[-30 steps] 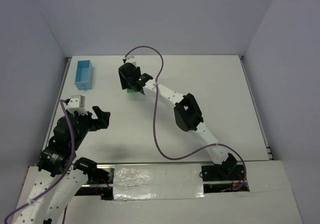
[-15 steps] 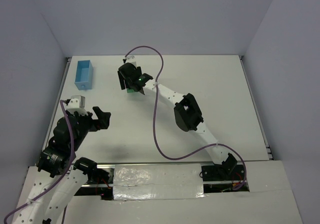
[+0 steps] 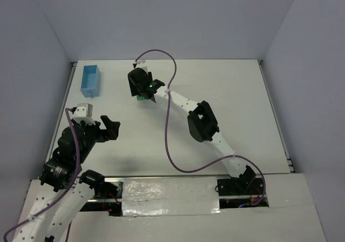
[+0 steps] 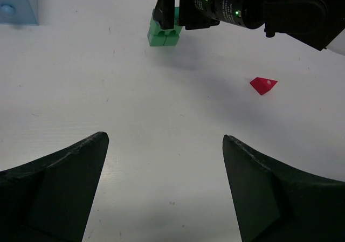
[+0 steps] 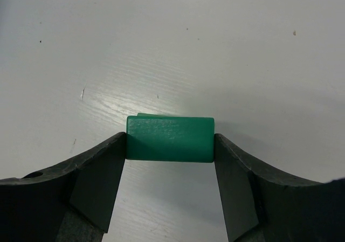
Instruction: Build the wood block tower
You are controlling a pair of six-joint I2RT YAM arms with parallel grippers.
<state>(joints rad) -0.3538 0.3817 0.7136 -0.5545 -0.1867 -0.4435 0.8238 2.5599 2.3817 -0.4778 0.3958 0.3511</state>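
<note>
My right gripper [image 5: 170, 145] points down at the far left-centre of the table, its fingers pressed against both ends of a green block [image 5: 170, 138]. A sliver of a second green block [image 5: 156, 114] shows just under it, so the held one rests on top. In the left wrist view the green blocks [image 4: 164, 35] stand on the table beneath the right gripper [image 4: 167, 15]. The red roof-shaped piece [image 4: 263, 84] lies alone to their right. My left gripper [image 4: 166, 139] hangs wide open, nothing between its fingers, well short of the blocks. From above, green [image 3: 140, 97] peeks out under the right gripper [image 3: 140, 88].
A light blue box [image 3: 90, 82] stands at the far left of the table, left of the blocks, and its corner [image 4: 19, 5] shows in the left wrist view. A purple cable [image 3: 170, 118] loops over the right arm. The left gripper [image 3: 110, 129] hovers near the left front.
The right gripper shifted very slightly over the green blocks and came back. The left arm has not moved.
</note>
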